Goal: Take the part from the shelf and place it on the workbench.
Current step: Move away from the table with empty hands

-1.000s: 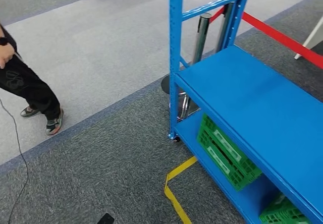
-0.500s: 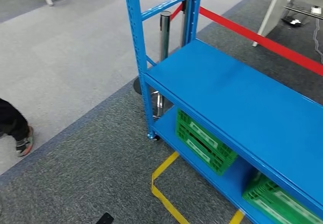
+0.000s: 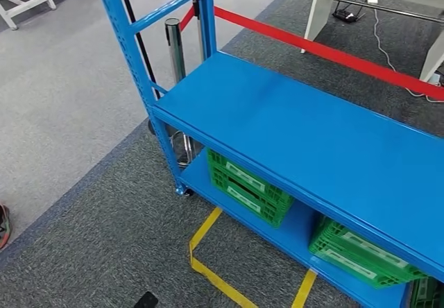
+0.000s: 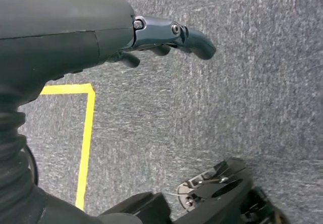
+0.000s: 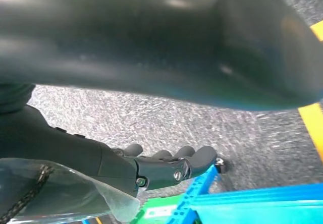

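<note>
No readable text; white labels on green crates (image 3: 250,186) illegible.

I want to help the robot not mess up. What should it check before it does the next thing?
1. Left hand free: ok. The left hand holds nothing and hangs over the carpet.
2. Right hand free: cannot tell. Some clear plastic sits right by the right hand.
3. Part found: not ok. I can't find one on the blue shelf; green crates sit on its bottom board.
4. Way to the shelf: ok. Just yellow tape on the floor in front.
5. People out of the way: ok. A shoe is far off to the side.
</note>
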Available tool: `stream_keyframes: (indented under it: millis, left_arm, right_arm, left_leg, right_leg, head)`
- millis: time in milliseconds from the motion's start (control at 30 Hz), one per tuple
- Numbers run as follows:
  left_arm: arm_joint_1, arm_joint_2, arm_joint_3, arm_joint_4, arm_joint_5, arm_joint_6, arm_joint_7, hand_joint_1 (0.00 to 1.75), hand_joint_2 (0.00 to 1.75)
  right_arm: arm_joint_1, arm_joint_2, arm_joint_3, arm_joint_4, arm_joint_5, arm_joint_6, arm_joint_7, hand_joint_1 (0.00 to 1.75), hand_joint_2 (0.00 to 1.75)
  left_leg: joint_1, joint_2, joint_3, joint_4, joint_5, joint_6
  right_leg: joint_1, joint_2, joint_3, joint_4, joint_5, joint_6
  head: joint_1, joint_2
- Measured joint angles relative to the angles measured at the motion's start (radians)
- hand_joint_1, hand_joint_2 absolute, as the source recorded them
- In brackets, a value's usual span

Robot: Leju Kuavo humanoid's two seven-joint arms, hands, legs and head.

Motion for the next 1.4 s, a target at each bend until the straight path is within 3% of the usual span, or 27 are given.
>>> stream_keyframes:
  millis: [67, 133, 167, 200, 233, 300, 333, 400, 467, 533, 600, 667, 700, 733, 800, 867, 967, 1000, 1067, 1133, 1167, 1200, 1233, 1333, 1400]
  left_arm:
    - [-0.001, 0.000, 0.000, 0.000, 0.001, 0.000, 0.000, 0.00, 1.75]
    - [0.000, 0.000, 0.000, 0.000, 0.002, 0.001, 0.000, 0.00, 1.75]
    - [0.000, 0.001, 0.001, 0.000, 0.003, 0.001, 0.000, 0.00, 1.75]
    - [0.000, 0.001, 0.001, 0.000, 0.003, 0.001, 0.000, 0.00, 1.75]
    - [0.000, 0.001, 0.001, 0.000, 0.003, 0.001, 0.000, 0.00, 1.75]
    - [0.001, 0.003, 0.001, 0.000, 0.003, 0.001, 0.000, 0.00, 1.75]
    - [0.001, 0.004, 0.001, 0.000, 0.003, 0.001, 0.001, 0.00, 1.75]
    - [0.000, 0.004, 0.002, 0.000, 0.003, 0.002, 0.001, 0.00, 1.75]
    - [0.000, 0.001, 0.002, 0.000, 0.003, 0.003, 0.001, 0.00, 1.75]
    - [0.000, -0.001, 0.002, 0.000, 0.003, 0.005, 0.002, 0.00, 1.75]
    - [0.004, 0.000, 0.003, 0.000, 0.003, 0.007, 0.002, 0.00, 1.75]
    - [0.008, 0.000, 0.003, 0.000, 0.003, 0.007, 0.002, 0.00, 1.75]
    - [0.008, -0.001, 0.003, 0.000, 0.003, 0.007, 0.002, 0.00, 1.75]
    - [0.009, -0.002, 0.003, 0.000, 0.003, 0.007, 0.002, 0.00, 1.75]
    - [0.008, -0.002, 0.003, 0.000, 0.003, 0.007, 0.002, 0.00, 1.75]
    - [0.007, 0.000, 0.003, 0.000, 0.003, 0.008, 0.002, 0.00, 1.75]
    - [0.003, 0.001, 0.003, 0.000, 0.003, 0.010, 0.002, 0.00, 1.75]
    - [0.002, 0.001, 0.003, 0.000, 0.003, 0.010, 0.002, 0.00, 1.75]
    - [0.004, 0.001, 0.003, 0.000, 0.003, 0.011, 0.001, 0.00, 1.75]
    - [0.005, 0.001, 0.004, 0.000, 0.004, 0.011, 0.001, 0.00, 0.87]
    - [0.006, 0.002, 0.004, 0.000, 0.004, 0.011, 0.000, 0.00, 0.44]
    - [0.006, 0.002, 0.004, 0.000, 0.004, 0.011, 0.000, 0.00, 0.00]
    - [0.008, 0.003, 0.004, 0.000, 0.004, 0.011, 0.000, 0.00, 0.00]
    - [0.012, 0.006, 0.005, 0.000, 0.004, 0.012, 0.001, 0.00, 0.00]
    - [0.008, 0.008, 0.005, 0.000, 0.004, 0.013, 0.001, 0.00, 0.00]
  right_arm:
    - [-0.003, -0.001, 0.000, 0.000, 0.002, 0.000, 0.000, 0.00, 0.00]
    - [-0.005, -0.002, 0.000, 0.000, 0.004, 0.001, 0.001, 0.00, 0.00]
    - [-0.004, -0.002, 0.000, 0.000, 0.004, 0.002, 0.001, 0.00, 0.00]
    - [-0.003, -0.002, 0.000, 0.000, 0.005, 0.003, 0.002, 0.00, 0.00]
    - [-0.002, -0.002, 0.000, 0.000, 0.005, 0.004, 0.002, 0.00, 0.00]
    - [-0.002, -0.001, 0.000, 0.000, 0.006, 0.006, 0.003, 0.00, 0.00]
    - [-0.003, -0.001, 0.000, 0.000, 0.006, 0.007, 0.004, 0.00, 0.00]
    - [-0.004, 0.000, 0.000, 0.000, 0.006, 0.010, 0.004, 0.00, 0.00]
    - [-0.001, -0.001, 0.000, 0.000, 0.007, 0.011, 0.004, 0.00, 0.00]
    - [0.001, -0.001, 0.000, 0.000, 0.007, 0.011, 0.004, 0.00, 0.00]
    - [-0.003, -0.001, 0.000, 0.000, 0.007, 0.011, 0.004, 0.00, 0.00]
    - [-0.005, -0.002, 0.000, 0.000, 0.007, 0.011, 0.005, 0.00, 0.00]
    - [-0.004, -0.002, 0.000, 0.000, 0.007, 0.011, 0.005, 0.00, 0.00]
    - [-0.001, -0.003, 0.000, 0.000, 0.007, 0.011, 0.005, 0.00, 0.00]
    - [-0.001, -0.005, 0.000, 0.000, 0.007, 0.011, 0.004, 0.00, 0.00]
    - [-0.004, -0.005, 0.000, 0.000, 0.007, 0.011, 0.004, 0.00, 0.00]
    - [-0.001, -0.005, 0.000, 0.000, 0.007, 0.011, 0.003, 0.00, 0.00]
    - [0.001, -0.005, 0.000, 0.000, 0.007, 0.011, 0.003, 0.00, 0.00]
    - [-0.001, -0.006, 0.000, 0.000, 0.007, 0.011, 0.004, 0.00, 0.00]
    - [-0.004, -0.006, 0.000, 0.000, 0.007, 0.011, 0.004, 0.00, 0.00]
    - [-0.004, -0.006, 0.000, 0.000, 0.007, 0.011, 0.004, 0.00, 0.00]
    - [-0.003, -0.006, 0.000, 0.000, 0.007, 0.011, 0.004, 0.00, 0.00]
    - [-0.001, -0.006, 0.000, 0.000, 0.007, 0.011, 0.004, 0.00, 0.00]
    - [0.001, -0.005, 0.000, 0.000, 0.008, 0.009, 0.004, 0.00, 0.00]
    - [0.001, -0.004, 0.000, 0.000, 0.009, 0.007, 0.003, 0.00, 0.00]
  left_leg:
    - [0.004, -0.049, -0.041, 0.097, -0.062, -0.007]
    - [0.004, -0.069, -0.102, 0.233, -0.121, -0.006]
    - [0.003, -0.071, -0.120, 0.270, -0.127, -0.003]
    - [0.002, -0.073, -0.120, 0.269, -0.112, 0.002]
    - [0.001, -0.078, -0.103, 0.228, -0.079, 0.010]
    - [-0.003, -0.115, -0.045, 0.091, -0.007, 0.033]
    - [-0.005, -0.137, -0.022, 0.036, 0.014, 0.044]
    - [-0.008, -0.158, -0.007, -0.007, 0.019, 0.055]
    - [-0.008, -0.138, -0.002, -0.024, 0.029, 0.054]
    - [-0.003, -0.113, 0.004, -0.047, 0.043, 0.053]
    - [-0.002, -0.083, 0.004, -0.054, 0.049, 0.053]
    - [-0.002, -0.050, 0.000, -0.052, 0.048, 0.052]
    - [-0.001, -0.035, -0.001, -0.050, 0.047, 0.050]
    - [0.000, -0.021, -0.001, -0.047, 0.045, 0.047]
    - [0.001, 0.002, -0.002, -0.037, 0.036, 0.034]
    - [-0.002, 0.021, -0.004, -0.023, 0.026, 0.020]
    - [-0.003, 0.036, 0.000, -0.016, 0.021, 0.008]
    - [0.000, 0.025, -0.001, -0.008, 0.011, 0.003]
    - [0.004, -0.022, -0.030, 0.067, -0.044, -0.006]
    - [0.006, -0.062, -0.088, 0.204, -0.115, -0.008]
    - [0.005, -0.068, -0.111, 0.256, -0.132, -0.007]
    - [0.005, -0.071, -0.119, 0.275, -0.128, -0.004]
    - [0.004, -0.074, -0.109, 0.254, -0.104, 0.001]
    - [-0.001, -0.102, -0.029, 0.062, 0.000, 0.027]
    - [-0.005, -0.114, -0.006, -0.001, 0.016, 0.036]
  right_leg:
    - [-0.001, 0.018, -0.004, -0.001, 0.005, -0.011]
    - [0.003, 0.042, -0.009, 0.000, 0.009, -0.017]
    - [0.006, 0.055, -0.010, 0.000, 0.010, -0.018]
    - [0.009, 0.068, -0.010, 0.000, 0.011, -0.019]
    - [0.012, 0.082, -0.010, 0.000, 0.012, -0.020]
    - [0.017, 0.108, -0.011, 0.000, 0.016, -0.018]
    - [0.017, 0.120, -0.013, 0.000, 0.019, -0.015]
    - [0.011, 0.141, -0.021, -0.001, 0.026, -0.005]
    - [0.007, 0.151, -0.029, -0.005, 0.032, 0.008]
    - [0.009, 0.105, -0.053, 0.030, 0.005, 0.016]
    - [0.009, 0.045, -0.107, 0.142, -0.061, 0.024]
    - [0.006, 0.029, -0.152, 0.251, -0.104, 0.035]
    - [0.004, 0.025, -0.152, 0.260, -0.100, 0.039]
    - [0.001, 0.018, -0.127, 0.225, -0.078, 0.043]
    - [0.000, -0.014, -0.044, 0.090, -0.028, 0.048]
    - [0.001, -0.035, 0.005, 0.007, -0.012, 0.036]
    - [0.003, -0.015, 0.005, 0.003, -0.014, 0.009]
    - [0.002, -0.007, 0.004, 0.002, -0.012, 0.003]
    - [0.000, 0.011, 0.001, 0.001, -0.007, -0.009]
    - [0.001, 0.033, -0.005, 0.001, -0.003, -0.016]
    - [0.002, 0.045, -0.007, 0.001, -0.002, -0.017]
    - [0.004, 0.059, -0.008, 0.001, -0.001, -0.018]
    - [0.005, 0.072, -0.008, 0.001, 0.000, -0.018]
    - [0.008, 0.103, -0.007, 0.002, 0.004, -0.015]
    - [0.008, 0.113, -0.014, 0.003, 0.008, -0.006]
  head:
    - [-0.002, 0.000]
    - [-0.002, 0.000]
    - [-0.002, 0.000]
    - [-0.002, 0.000]
    - [-0.002, 0.000]
    - [0.000, 0.000]
    - [0.001, 0.000]
    - [0.001, 0.000]
    - [-0.001, 0.000]
    - [0.003, 0.000]
    - [0.008, 0.000]
    - [0.009, 0.000]
    - [0.009, 0.000]
    - [0.009, 0.000]
    - [0.010, 0.000]
    - [0.007, 0.000]
    - [0.001, 0.000]
    - [0.001, 0.000]
    - [-0.001, 0.000]
    - [-0.002, 0.000]
    - [-0.002, 0.000]
    - [-0.002, 0.000]
    - [-0.002, 0.000]
    - [-0.002, 0.000]
    - [-0.001, 0.000]
